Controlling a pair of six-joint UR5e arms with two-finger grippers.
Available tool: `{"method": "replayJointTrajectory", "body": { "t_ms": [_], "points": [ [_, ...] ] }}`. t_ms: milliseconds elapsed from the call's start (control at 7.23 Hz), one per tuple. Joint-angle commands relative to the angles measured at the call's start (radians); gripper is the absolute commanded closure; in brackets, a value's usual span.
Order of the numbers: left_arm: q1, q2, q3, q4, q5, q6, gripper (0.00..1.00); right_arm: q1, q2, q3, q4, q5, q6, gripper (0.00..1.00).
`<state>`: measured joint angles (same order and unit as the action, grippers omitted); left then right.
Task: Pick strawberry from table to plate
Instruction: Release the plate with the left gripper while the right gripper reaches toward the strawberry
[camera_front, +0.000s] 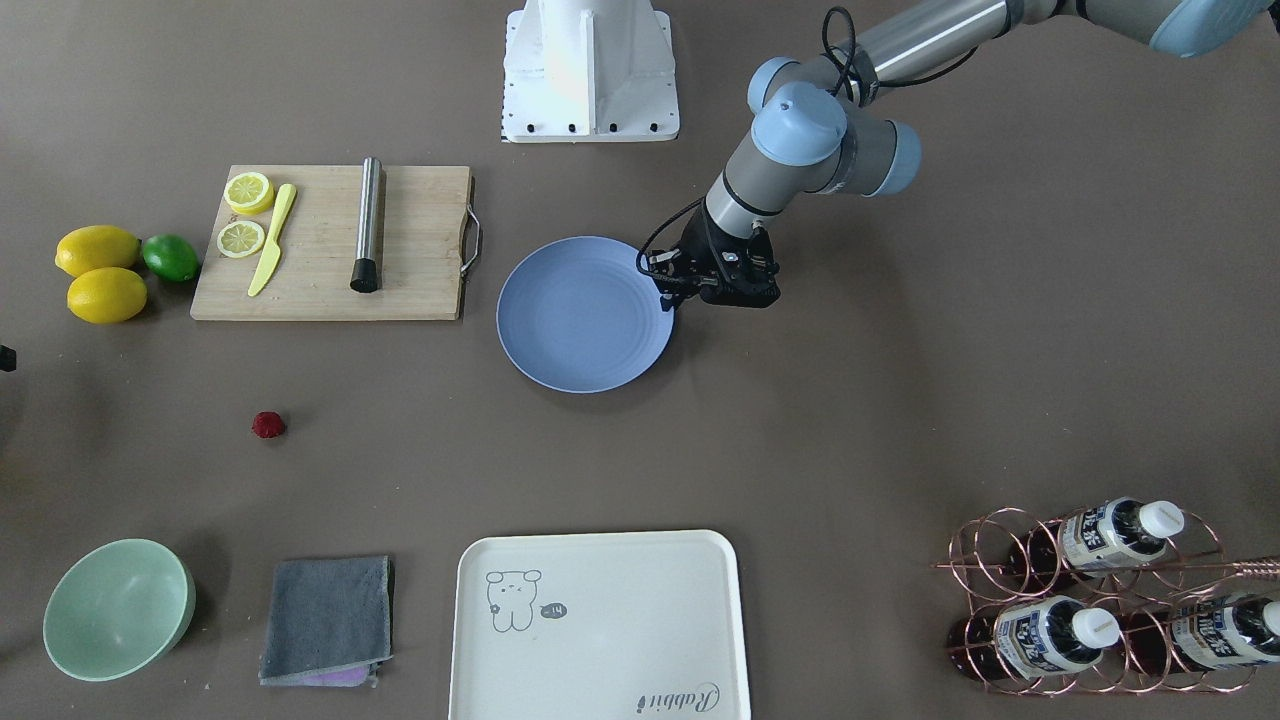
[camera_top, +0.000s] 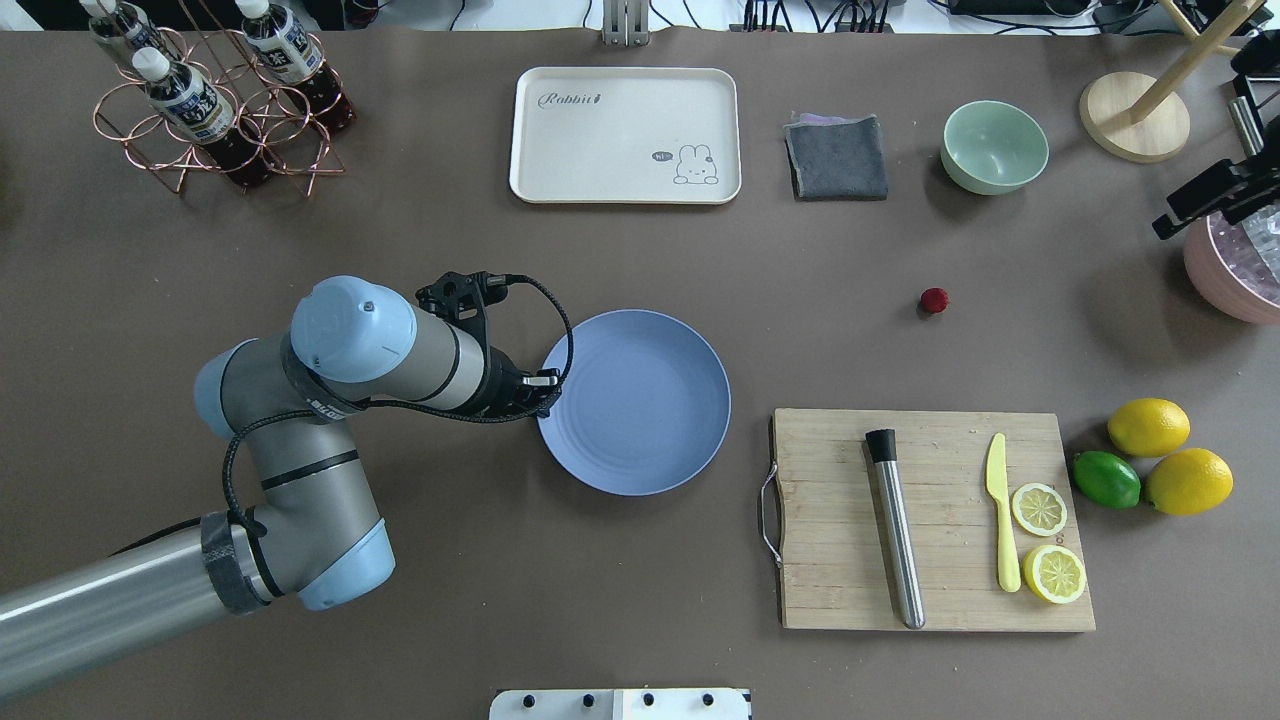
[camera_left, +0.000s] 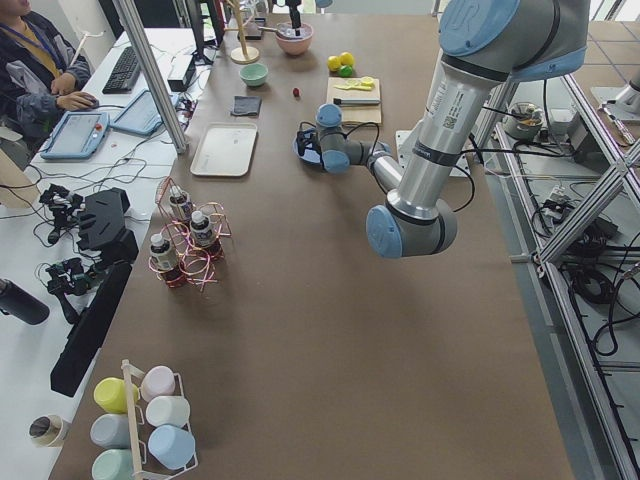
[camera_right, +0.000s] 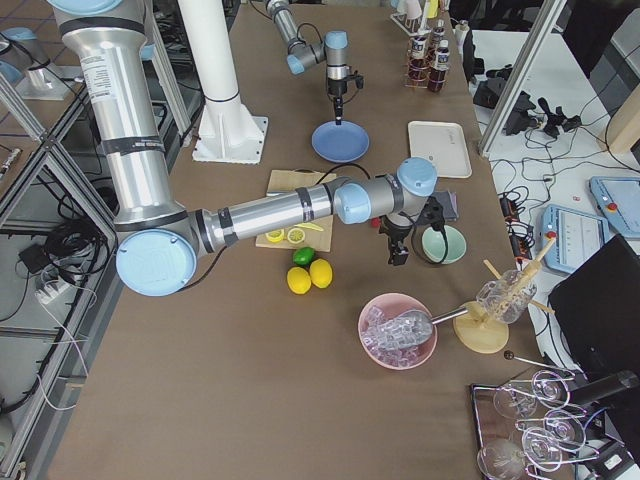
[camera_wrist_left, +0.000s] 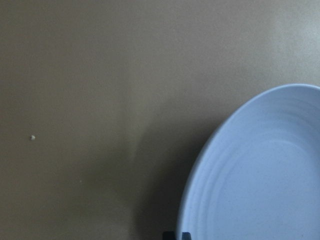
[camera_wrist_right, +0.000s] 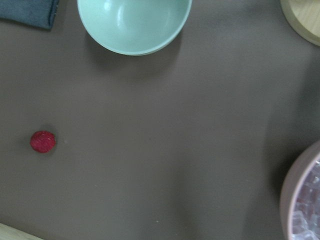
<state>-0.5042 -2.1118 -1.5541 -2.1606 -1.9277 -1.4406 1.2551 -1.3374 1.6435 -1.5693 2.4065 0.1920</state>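
The strawberry (camera_front: 268, 425) (camera_top: 934, 300) is a tiny dark red fruit alone on the brown table (camera_front: 850, 400), far from the blue plate (camera_front: 585, 315) (camera_top: 635, 415). The plate holds nothing. My left gripper (camera_top: 545, 385) (camera_front: 700, 290) points down at the plate's edge on the side away from the strawberry. In the left wrist view its fingertips (camera_wrist_left: 176, 235) sit close together, shut on the plate's rim. My right gripper (camera_top: 1170, 222) hovers beyond the strawberry near the mint bowl. The right wrist view shows the strawberry (camera_wrist_right: 43, 141) but no fingers, but the gripper is open.
A cutting board (camera_top: 930, 520) carries a steel rod, a yellow knife and lemon slices, with two lemons and a lime (camera_top: 1105, 478) beside it. A mint bowl (camera_top: 993, 146), grey cloth (camera_top: 836, 157), cream tray (camera_top: 625, 135), bottle rack (camera_top: 215, 105) and pink ice bowl (camera_top: 1240, 270) line the far side.
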Motion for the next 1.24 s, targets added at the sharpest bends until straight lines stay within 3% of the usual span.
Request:
{"method": "replayJointTrajectory", "body": {
  "t_ms": [0,138,277,415,553,830,1106],
  "points": [
    [0.003,-0.027,0.035,-0.001,0.001,-0.001,1.00,-0.132,0.108,-0.011,-0.001,-0.051,0.176,0.00],
    [0.003,-0.025,0.035,-0.001,0.001,-0.001,1.00,-0.179,0.139,-0.019,0.000,-0.076,0.241,0.00],
    [0.003,-0.022,0.035,-0.001,0.001,-0.001,0.77,-0.227,0.174,-0.063,0.036,-0.142,0.291,0.00],
    [0.003,-0.020,0.028,0.002,0.001,0.000,0.03,-0.270,0.190,-0.155,0.190,-0.171,0.381,0.01],
    [-0.002,-0.020,0.020,0.002,0.001,-0.003,0.02,-0.285,0.201,-0.198,0.290,-0.168,0.441,0.05],
    [-0.019,-0.019,-0.030,0.016,-0.005,-0.007,0.02,-0.313,0.195,-0.205,0.291,-0.184,0.448,0.12],
    [-0.063,-0.016,-0.055,0.018,-0.069,-0.027,0.02,-0.328,0.163,-0.203,0.301,-0.208,0.445,0.18]
  ]
}}
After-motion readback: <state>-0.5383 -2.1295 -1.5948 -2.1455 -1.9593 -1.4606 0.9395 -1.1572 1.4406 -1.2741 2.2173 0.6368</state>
